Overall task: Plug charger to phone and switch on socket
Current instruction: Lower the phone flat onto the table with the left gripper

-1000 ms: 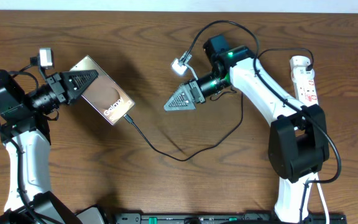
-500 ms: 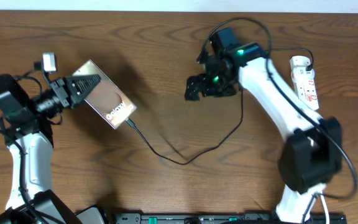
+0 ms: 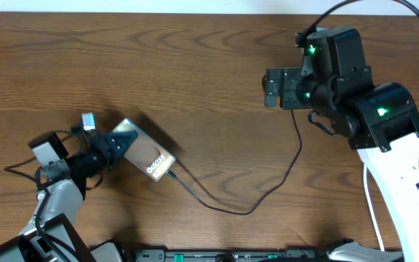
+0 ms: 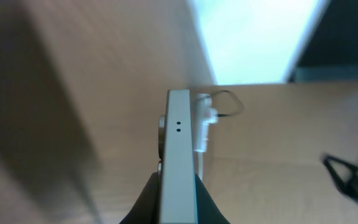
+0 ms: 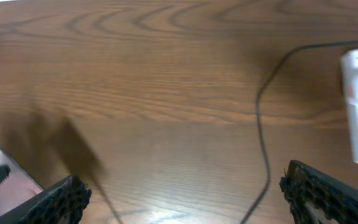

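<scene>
Clenching the phone (image 3: 150,156) edgewise is the left pincer (image 3: 126,141); the right pincer (image 5: 182,180) gapes empty.

We see the left claw (image 4: 178,183) at bottom centre, its two dark fingers (image 4: 143,202) pinching the phone (image 4: 179,149) from both sides. The phone is edge-on to us: a thin grey strip standing upright, with two tiny holes in the edge and a small bump on its left face. Just beside its right face we note a whitish piece (image 4: 202,129) with a thin wire looping off right, too blurred to name. The tabletop (image 4: 92,81) is light wood, heavily blurred. There is a bright white patch (image 4: 253,37) top right, and a dark blurred shape (image 4: 353,177) at the right edge, apart from the phone.
</scene>
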Robot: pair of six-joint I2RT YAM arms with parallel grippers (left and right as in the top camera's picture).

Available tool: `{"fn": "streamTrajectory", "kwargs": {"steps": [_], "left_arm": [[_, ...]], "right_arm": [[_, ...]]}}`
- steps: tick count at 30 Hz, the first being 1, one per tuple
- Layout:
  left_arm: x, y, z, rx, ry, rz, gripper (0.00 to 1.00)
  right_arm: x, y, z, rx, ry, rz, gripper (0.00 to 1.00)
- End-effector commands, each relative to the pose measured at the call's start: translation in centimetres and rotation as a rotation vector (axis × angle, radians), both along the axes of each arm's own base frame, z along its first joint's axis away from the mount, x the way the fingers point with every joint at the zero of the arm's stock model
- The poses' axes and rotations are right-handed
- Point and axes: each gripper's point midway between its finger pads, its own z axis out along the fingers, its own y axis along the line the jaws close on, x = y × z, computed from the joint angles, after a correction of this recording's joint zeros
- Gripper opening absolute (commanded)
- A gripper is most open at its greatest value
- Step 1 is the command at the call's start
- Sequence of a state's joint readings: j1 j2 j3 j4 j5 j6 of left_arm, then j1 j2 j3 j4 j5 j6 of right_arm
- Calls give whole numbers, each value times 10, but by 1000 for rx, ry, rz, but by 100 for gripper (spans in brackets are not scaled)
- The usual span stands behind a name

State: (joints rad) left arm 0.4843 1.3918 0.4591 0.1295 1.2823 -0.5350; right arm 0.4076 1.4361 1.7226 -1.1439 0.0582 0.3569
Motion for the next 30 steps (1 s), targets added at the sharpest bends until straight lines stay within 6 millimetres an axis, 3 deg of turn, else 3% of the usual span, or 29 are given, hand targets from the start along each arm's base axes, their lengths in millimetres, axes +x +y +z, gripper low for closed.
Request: {"fn": "streamTrajectory", "kwargs": {"steps": [1,4,11,30], "left_arm": [[-7,16,-40,180,115,82,7],[-21,24,-66,268,248,114,7],[-35,40,-90,376,377,171,7],[-42,65,-107,512,468,254,7]], "right_arm": [[2,-15,-1,-45,-3,-66,99],[1,-15,-3,-49,6,-65,99],[1,-15,-3,-48,7,-64,99],[0,-14,-3,-43,9,-60,99]]}}
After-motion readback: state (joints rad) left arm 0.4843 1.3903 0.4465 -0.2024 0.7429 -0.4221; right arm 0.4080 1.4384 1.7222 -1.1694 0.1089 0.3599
